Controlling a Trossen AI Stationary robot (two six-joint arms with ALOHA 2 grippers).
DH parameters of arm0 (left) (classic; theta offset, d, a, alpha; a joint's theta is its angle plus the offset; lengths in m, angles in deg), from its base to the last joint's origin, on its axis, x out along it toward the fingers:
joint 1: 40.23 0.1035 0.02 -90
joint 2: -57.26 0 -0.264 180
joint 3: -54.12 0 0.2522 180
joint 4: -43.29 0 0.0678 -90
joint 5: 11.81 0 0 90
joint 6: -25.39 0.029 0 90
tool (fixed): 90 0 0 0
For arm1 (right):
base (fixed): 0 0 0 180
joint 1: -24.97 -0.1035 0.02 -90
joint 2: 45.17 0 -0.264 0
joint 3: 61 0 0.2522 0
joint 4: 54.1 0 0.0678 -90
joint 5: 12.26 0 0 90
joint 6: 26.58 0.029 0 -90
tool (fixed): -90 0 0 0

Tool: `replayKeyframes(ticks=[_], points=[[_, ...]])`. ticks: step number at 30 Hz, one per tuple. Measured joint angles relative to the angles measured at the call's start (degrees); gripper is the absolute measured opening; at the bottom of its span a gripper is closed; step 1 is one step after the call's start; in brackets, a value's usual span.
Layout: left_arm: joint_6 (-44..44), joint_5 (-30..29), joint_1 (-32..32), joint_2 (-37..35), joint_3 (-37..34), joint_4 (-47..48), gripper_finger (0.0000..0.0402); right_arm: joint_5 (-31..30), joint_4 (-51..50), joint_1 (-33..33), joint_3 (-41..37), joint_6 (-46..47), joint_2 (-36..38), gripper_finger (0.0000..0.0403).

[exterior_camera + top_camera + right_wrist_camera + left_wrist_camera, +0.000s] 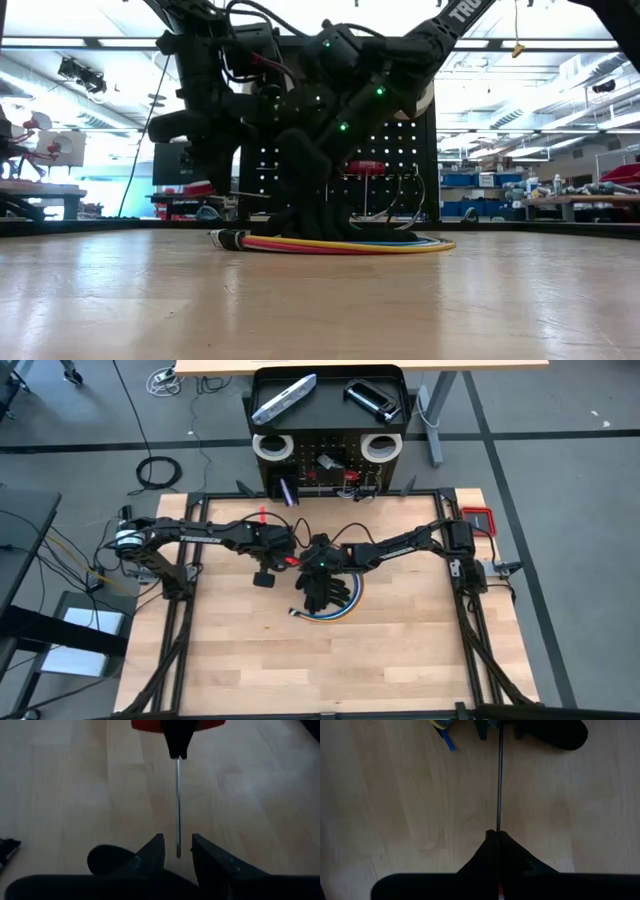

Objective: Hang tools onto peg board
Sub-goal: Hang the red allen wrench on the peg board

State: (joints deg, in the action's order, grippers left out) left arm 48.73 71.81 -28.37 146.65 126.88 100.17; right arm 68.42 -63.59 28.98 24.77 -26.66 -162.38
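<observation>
Mid-tabletop handoff: your left tool [497, 837] is clenched on a screwdriver [177, 815]'s thin steel shaft; right tool [177, 851] straddles the tip, jaws apart. Light, stiff, slick metal: take the red handle instead.

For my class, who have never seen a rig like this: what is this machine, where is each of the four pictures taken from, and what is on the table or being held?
Two dark robot arms work at a wooden table. One picture looks straight down, one looks level across the tabletop, and two come from cameras on the arms' wrists. The left gripper is shut on a screwdriver with a thin metal shaft and red handle. The right gripper has its fingers apart around the shaft's tip. A coil of coloured cables lies on the table. Behind stands the black peg board, with two white tape rolls and tools on its top tray.
</observation>
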Motion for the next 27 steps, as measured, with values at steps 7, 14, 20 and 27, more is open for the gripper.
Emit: replayKeyframes(ticks=[7, 14, 20, 27], points=[[-0.1, 0.0, 0.0, -0.1, 0.0, -0.6, 0.0000, -0.3, -0.3, 0.3, 0.0, 0.0, -0.2, 0.0078], [-0.1, 0.1, 0.0, -0.1, 0.0, -0.4, 0.0000, -0.5, 0.2, 0.3, 0.0, 0.3, -0.2, 0.0053], [-0.1, 0.1, 0.0, -0.1, 0.0, -0.5, 0.0000, -0.5, 1.3, 0.3, 0.0, 0.5, -0.2, 0.0053], [-0.1, 0.2, 0.0, -0.2, 0.0, -0.6, 0.0000, -0.4, 3.5, -0.3, 0.0, -1.4, -0.2, 0.0056]])
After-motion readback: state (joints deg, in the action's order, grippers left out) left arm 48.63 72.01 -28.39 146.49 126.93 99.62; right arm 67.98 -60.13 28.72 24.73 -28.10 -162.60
